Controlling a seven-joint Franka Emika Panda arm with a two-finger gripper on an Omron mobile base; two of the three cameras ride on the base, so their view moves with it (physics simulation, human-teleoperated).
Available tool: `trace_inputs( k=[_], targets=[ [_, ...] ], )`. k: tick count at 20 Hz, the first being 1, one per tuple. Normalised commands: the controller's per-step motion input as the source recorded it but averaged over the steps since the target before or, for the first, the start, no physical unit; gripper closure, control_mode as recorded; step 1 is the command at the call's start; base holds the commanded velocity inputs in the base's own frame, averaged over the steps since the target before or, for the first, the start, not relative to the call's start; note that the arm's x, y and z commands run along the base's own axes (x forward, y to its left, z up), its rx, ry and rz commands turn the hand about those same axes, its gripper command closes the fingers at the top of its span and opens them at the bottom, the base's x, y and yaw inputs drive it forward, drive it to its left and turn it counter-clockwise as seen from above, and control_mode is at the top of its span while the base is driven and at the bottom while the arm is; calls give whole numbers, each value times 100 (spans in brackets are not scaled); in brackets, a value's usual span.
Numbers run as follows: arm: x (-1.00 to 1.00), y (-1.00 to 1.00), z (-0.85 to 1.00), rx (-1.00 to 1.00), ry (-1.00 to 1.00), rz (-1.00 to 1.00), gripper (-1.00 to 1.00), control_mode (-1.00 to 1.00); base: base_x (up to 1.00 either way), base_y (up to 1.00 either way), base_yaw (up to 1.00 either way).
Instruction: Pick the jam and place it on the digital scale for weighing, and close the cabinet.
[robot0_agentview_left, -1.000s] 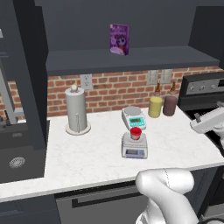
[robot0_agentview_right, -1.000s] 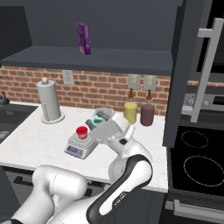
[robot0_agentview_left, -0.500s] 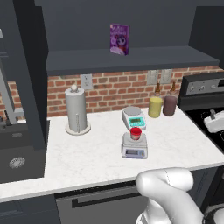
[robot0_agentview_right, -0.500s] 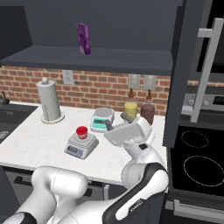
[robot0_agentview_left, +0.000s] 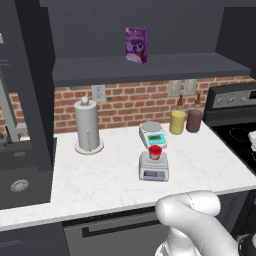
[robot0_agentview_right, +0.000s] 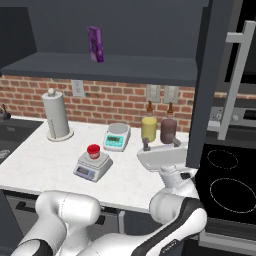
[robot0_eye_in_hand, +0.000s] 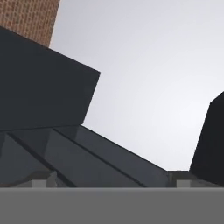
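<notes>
Two scales are sitting on the white marble surface (robot0_agentview_left: 105, 175): the digital scale (robot0_agentview_left: 154, 167) is carrying the jam (robot0_agentview_left: 155, 151), and a white scale (robot0_agentview_left: 153, 133) is standing just behind it. A brick wall is backing the surface, with the cabinet (robot0_agentview_right: 220, 75) door hanging open above the stove (robot0_agentview_right: 227, 190). The hand (robot0_agentview_right: 161, 146) is hovering by that door, spread wide and holding nothing.
</notes>
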Motion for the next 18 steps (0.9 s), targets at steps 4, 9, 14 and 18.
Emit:
trace_inputs(
  k=[4, 9, 14, 18],
  targets=[
    [0, -52, 0, 10, 2, -6, -100, -100, 0, 0, 0],
    [-2, -68, 0, 13, 4, -4, -100, -100, 0, 0, 0],
    [0, -50, 1, 11, 18, -7, -100, -100, 0, 0, 0],
    [0, -41, -7, 3, 20, -7, -100, -100, 0, 0, 0]
  ],
)
